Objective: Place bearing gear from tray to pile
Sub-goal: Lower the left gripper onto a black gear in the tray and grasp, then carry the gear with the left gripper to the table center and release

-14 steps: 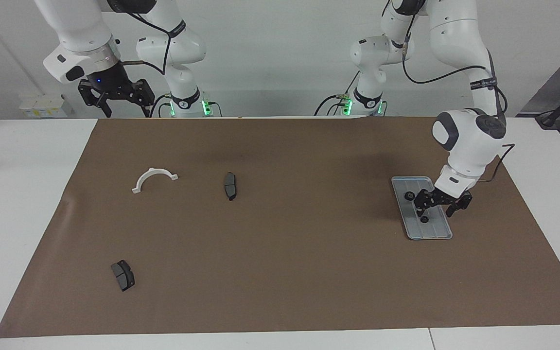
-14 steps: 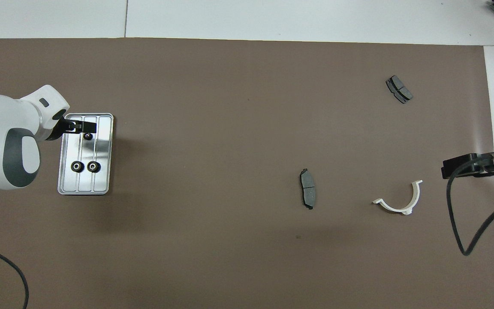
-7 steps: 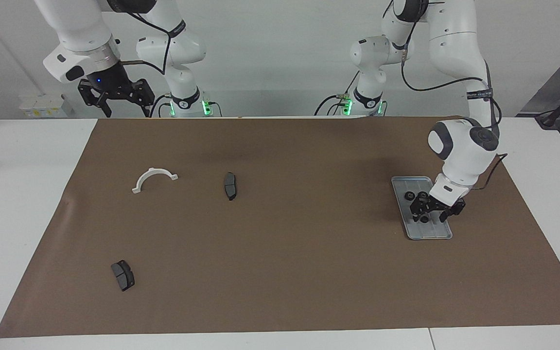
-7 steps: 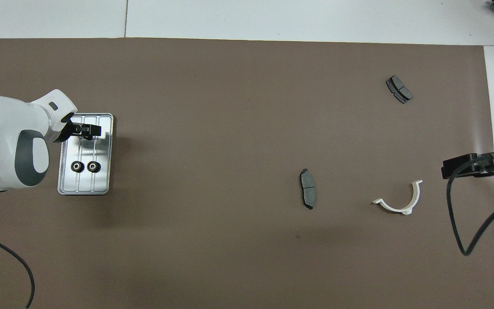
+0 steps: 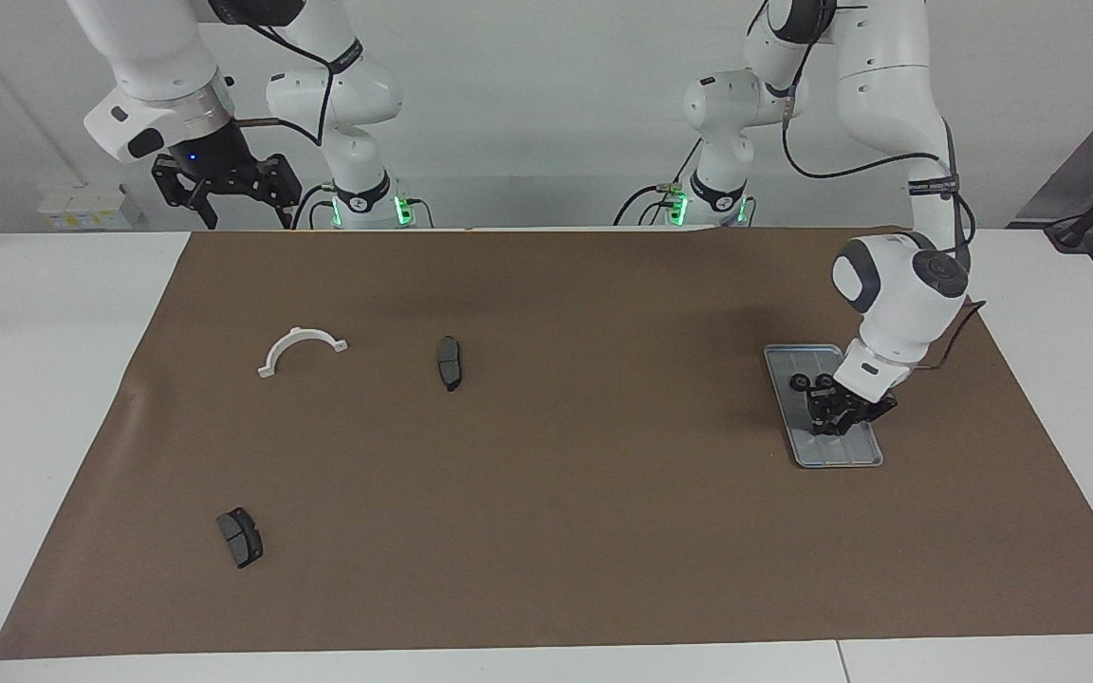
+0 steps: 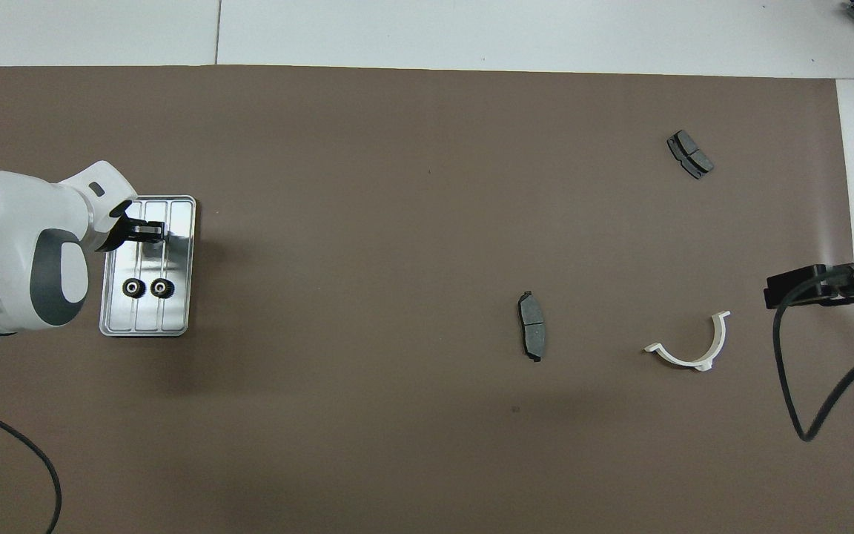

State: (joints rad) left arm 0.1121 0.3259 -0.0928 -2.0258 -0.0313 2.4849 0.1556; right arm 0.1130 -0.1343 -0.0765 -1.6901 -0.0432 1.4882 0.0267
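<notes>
Low, left claw (image 5: 832, 426) inside tray (image 5: 864, 458) rim.

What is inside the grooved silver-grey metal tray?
Two small black ring gears lie side by side in the tray. The left gripper is down inside it, covering whatever sits beneath its fingertips.

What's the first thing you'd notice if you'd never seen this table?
Probably the big white left arm, its claw down in the silver tray at the left arm's end of the table, near two small black gears. Then the white half-ring on the brown mat, toward the right arm's end, where the right claw waits up high.
</notes>
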